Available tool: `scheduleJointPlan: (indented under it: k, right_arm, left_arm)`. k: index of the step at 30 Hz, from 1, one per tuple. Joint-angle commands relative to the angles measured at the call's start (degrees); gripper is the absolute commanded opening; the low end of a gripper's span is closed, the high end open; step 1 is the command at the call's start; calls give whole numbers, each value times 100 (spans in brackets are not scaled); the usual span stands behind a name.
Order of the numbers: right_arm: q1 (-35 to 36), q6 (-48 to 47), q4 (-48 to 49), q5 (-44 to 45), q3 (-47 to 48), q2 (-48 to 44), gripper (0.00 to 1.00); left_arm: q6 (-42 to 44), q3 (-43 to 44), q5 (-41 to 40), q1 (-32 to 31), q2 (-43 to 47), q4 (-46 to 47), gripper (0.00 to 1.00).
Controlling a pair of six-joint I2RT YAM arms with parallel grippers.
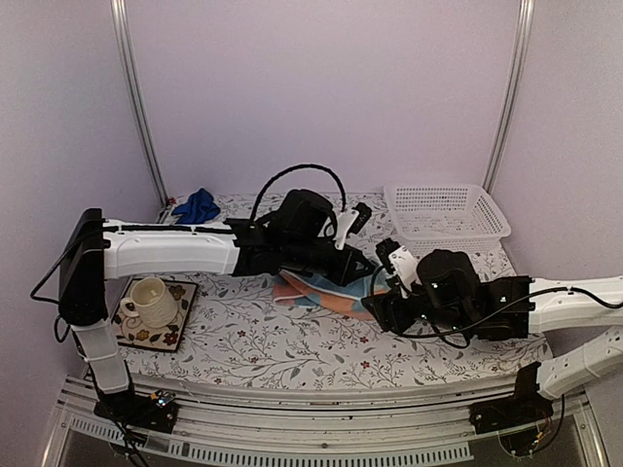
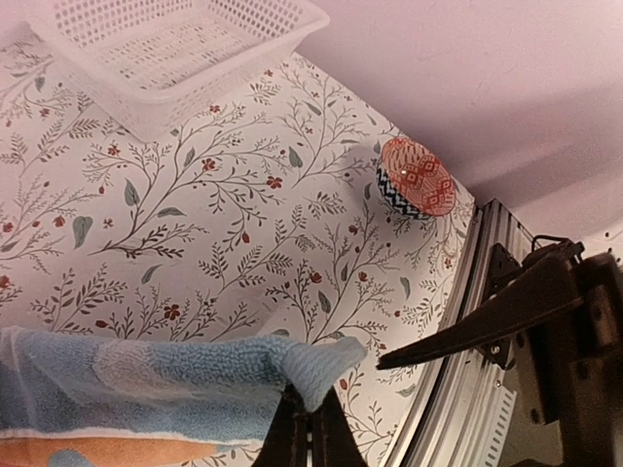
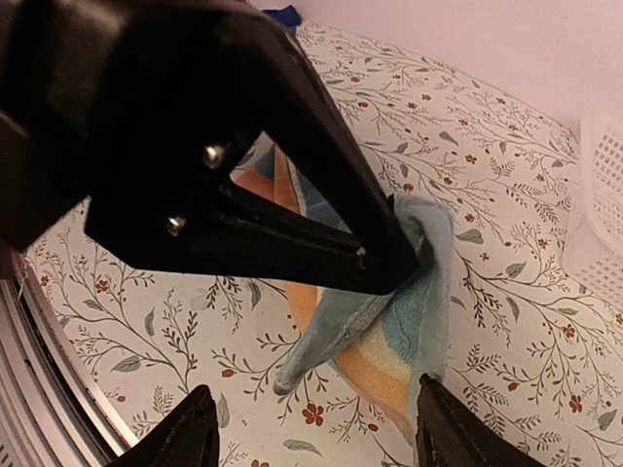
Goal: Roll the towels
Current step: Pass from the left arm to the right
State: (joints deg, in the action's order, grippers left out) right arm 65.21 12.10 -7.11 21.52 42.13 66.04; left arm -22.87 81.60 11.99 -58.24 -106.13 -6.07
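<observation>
there, light-blue towel outside white basket

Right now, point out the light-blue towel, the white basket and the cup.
light-blue towel (image 2: 165,375), left wrist view, on its blue terry face above the white stripe.
white basket (image 1: 458,242), top external view, on its near wall.
cup (image 1: 156,309), top external view, on its outer side.

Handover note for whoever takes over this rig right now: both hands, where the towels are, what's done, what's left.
Left hand: shut, pinching a corner of the light-blue towel.
Right hand: open over the same towel, holding nothing.
Light-blue towel: mid-table, rumpled, not rolled.
Royal-blue towel: bunched at the far left corner, no hand on it.
Done: no roll yet.
Left: roll both towels.
</observation>
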Motion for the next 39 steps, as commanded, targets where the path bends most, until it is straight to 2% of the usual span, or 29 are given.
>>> scheduleJointPlan:
  k: [1, 10, 16, 23, 27, 32, 33, 36, 38, 39]
  right_arm:
    - [27, 703, -50, 438, 222, 402, 69]
    - [23, 1008, 481, 621, 166, 778, 65]
    - [27, 965, 569, 605, 356, 1175, 58]
    - [22, 932, 618, 780, 546, 1433, 32]
    - [17, 885, 519, 827, 676, 1519, 4]
    - [-56, 850, 377, 840, 721, 1179, 2]
    - [-112, 839, 392, 754, 696, 1042, 2]
    - [-342, 771, 387, 425, 678, 619, 2]
    - [-510, 713, 315, 300, 739, 343, 2]
    - [-596, 671, 227, 273, 799, 213, 2]
  left_arm:
    - [-236, 145, 9, 113, -129, 358, 0]
    - [-312, 92, 15, 115, -204, 457, 0]
    - [-323, 128, -12, 123, -242, 470, 0]
    - [-263, 154, -100, 126, -266, 400, 0]
    - [-255, 146, -117, 137, -256, 387, 0]
    - [-160, 68, -159, 143, -45, 379, 2]
    - [-119, 29, -194, 148, 43, 367, 13]
    - [53, -287, -476, 197, 493, 318, 65]
    - [192, -601, -781, 262, 886, 283, 85]
    - [248, -783, -907, 316, 1106, 275, 92]
